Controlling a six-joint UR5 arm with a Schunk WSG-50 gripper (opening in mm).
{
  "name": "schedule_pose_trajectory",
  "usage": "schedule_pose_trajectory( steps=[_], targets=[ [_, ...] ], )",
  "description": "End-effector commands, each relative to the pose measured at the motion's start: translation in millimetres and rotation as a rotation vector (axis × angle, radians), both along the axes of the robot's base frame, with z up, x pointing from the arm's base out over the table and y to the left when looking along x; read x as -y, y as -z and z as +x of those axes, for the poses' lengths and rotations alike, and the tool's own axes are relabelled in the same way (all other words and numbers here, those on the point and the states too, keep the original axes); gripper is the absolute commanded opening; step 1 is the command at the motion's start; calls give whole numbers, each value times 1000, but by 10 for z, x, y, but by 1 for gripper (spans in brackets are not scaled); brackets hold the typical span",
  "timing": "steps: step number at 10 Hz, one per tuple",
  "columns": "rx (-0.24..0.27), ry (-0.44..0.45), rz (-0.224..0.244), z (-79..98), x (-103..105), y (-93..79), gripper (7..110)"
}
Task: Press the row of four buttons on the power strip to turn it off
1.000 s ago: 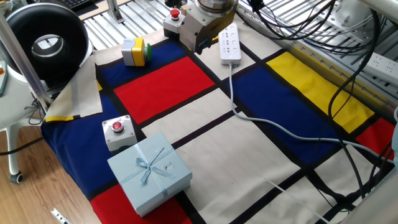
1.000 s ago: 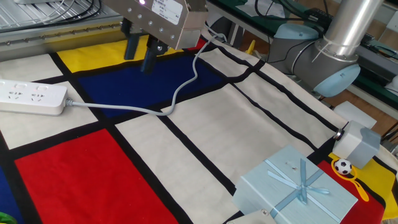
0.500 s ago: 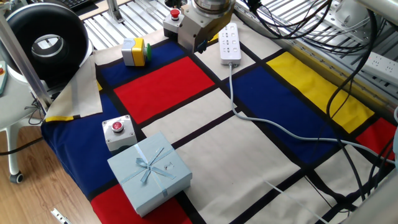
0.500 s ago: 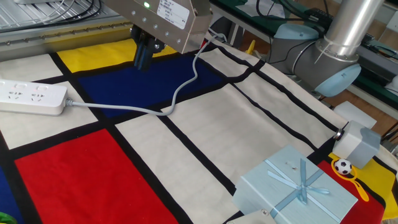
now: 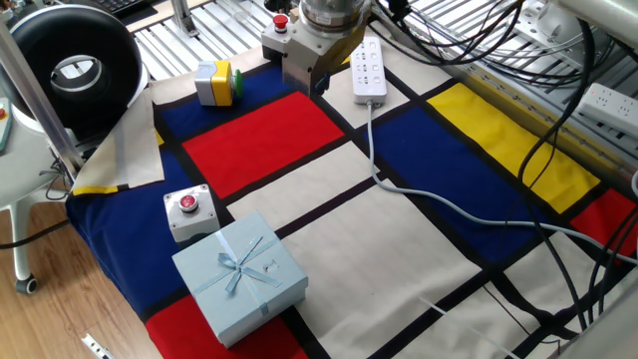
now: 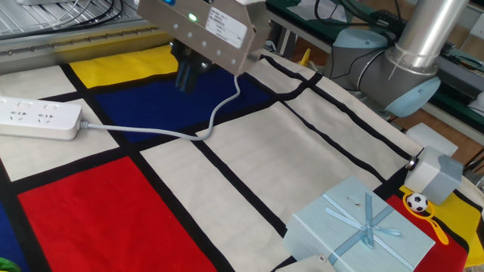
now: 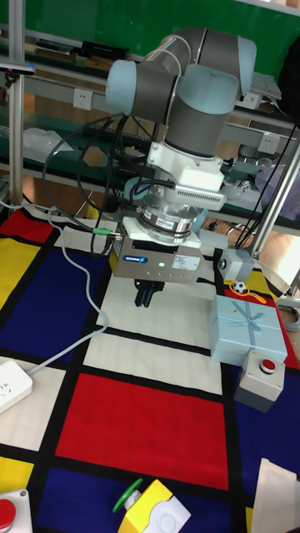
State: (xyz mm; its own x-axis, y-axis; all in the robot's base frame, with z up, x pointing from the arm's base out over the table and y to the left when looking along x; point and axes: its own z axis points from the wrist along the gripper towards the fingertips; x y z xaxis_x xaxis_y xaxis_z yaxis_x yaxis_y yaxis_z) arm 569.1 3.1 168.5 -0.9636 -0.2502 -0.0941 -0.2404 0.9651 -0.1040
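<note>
Since a second ago we are swinging our pincer (image 7: 148, 293), fingers now clenched together, above the cloth (image 6: 249, 174); strip (image 6: 39, 117) is lying well apart.

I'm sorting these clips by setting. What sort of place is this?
Most likely a robotics lab or test bench. An industrial arm with its gripper hangs over a colour-block cloth laid with practice items: a power strip, boxed push buttons and a gift box. Aluminium framing and loose cables surround it.

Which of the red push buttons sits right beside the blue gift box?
The grey button box touching the gift box; the other red button sits at the table's far edge.
</note>
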Motion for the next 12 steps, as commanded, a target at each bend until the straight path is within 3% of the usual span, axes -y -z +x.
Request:
schedule_pose_trajectory(
  steps=[1, 3, 5, 8, 12],
  targets=[
    [-26, -36, -7, -79, -27, 53, 7],
    [-13, -31, 0, -37, -18, 29, 7],
    [-3, 5, 89, -13, -225, 25, 7],
    [-15, 6, 98, -45, -250, 28, 7],
    [-9, -13, 153, -30, -391, 21, 7]
  ],
)
